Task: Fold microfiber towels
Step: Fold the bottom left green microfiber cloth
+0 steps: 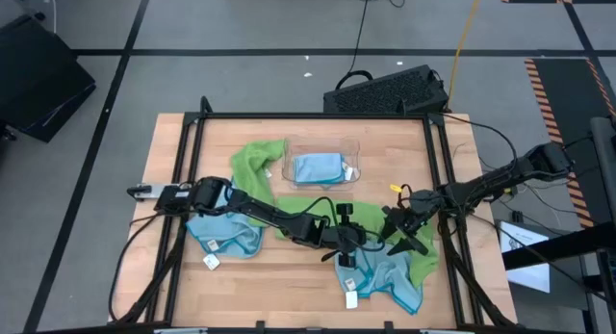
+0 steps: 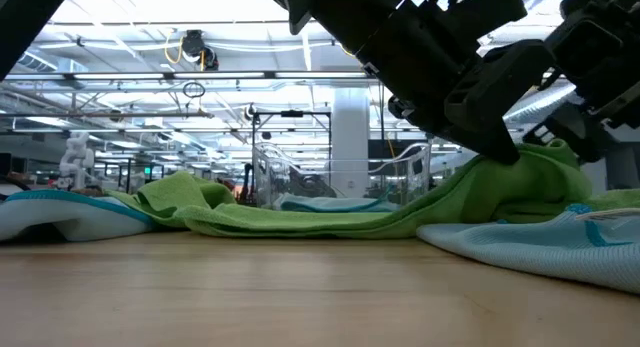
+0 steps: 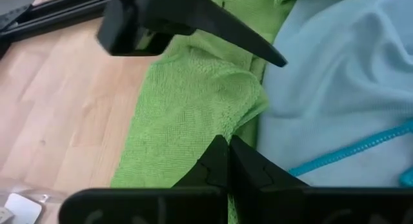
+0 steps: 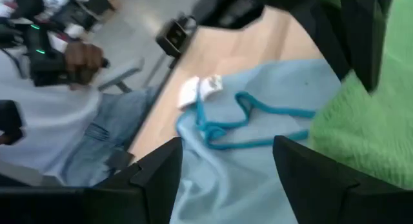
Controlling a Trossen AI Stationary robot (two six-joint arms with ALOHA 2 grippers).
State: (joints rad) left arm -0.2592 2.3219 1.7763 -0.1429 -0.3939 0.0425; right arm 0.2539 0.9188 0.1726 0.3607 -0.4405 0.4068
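I have the left gripper (image 1: 358, 245) with its fingers closed, pinching the lime green towel (image 1: 289, 214) mid-bench. My right gripper (image 4: 226, 166) hovers beside it, fingers spread, over the light blue towel (image 1: 390, 276) (white tag showing). Another blue towel (image 1: 318, 167) sits folded in the clear tray (image 1: 289, 153).

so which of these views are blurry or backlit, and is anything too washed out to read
Low view: bright ceiling lights behind leave the arms near-black silhouettes; the green towel stays readable. Right wrist view: motion-smeared, the person beyond the table and the blue towel soft. Left wrist view: sharp on the shut left pincer. High view: evenly lit, no glare.
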